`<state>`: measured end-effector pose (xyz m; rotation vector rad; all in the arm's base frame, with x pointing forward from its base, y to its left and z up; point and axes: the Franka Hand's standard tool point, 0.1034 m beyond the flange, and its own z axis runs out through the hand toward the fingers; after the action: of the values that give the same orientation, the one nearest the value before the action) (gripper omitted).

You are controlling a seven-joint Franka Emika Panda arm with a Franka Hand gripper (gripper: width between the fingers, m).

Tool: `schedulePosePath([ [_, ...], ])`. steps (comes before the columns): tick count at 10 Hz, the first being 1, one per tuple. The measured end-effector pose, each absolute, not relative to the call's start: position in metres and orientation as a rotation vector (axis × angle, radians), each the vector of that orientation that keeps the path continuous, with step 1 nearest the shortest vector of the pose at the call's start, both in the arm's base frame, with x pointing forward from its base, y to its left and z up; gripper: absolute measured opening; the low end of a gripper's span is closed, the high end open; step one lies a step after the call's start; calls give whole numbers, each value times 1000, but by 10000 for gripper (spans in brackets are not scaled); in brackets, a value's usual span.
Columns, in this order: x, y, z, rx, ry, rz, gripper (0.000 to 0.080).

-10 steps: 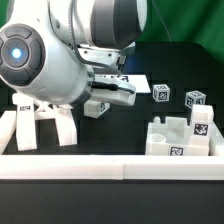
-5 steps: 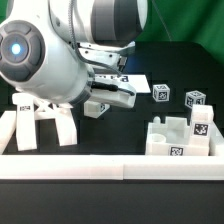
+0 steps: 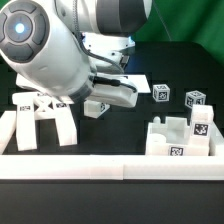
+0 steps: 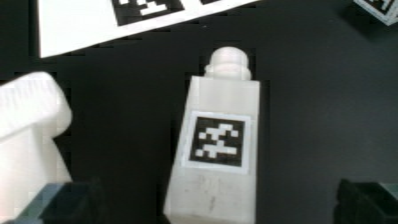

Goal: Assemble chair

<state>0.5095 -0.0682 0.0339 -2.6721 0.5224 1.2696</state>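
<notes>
Wrist view: the chair leg (image 4: 217,135), a white bar with a round peg at one end and a square tag, is seen lying on the black table (image 4: 302,60). Its near end is straddled by the wide-open jaws of the gripper (image 4: 214,203), long axis square to their closing line. Exterior view: the chair leg (image 3: 97,107) is found under the arm, near the leg frame (image 3: 40,115).

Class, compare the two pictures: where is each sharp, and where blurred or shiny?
Exterior view: the glossy arm looms near the lens with bright highlights; the tagged block looks fairly crisp. Wrist view: the chair leg and its tag read clearly; the jaws at the edge are dark, blurred.
</notes>
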Motion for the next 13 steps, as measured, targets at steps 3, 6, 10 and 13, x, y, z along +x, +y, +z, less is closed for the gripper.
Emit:
schedulePosePath([
  [3,505,-64,20,-2678,517,1279,649],
  [6,502,-64,14,-2673,517,1292,637],
  [10,500,-62,11,-2670,512,1303,291],
  [13,501,-61,12,-2673,508,1300,291],
])
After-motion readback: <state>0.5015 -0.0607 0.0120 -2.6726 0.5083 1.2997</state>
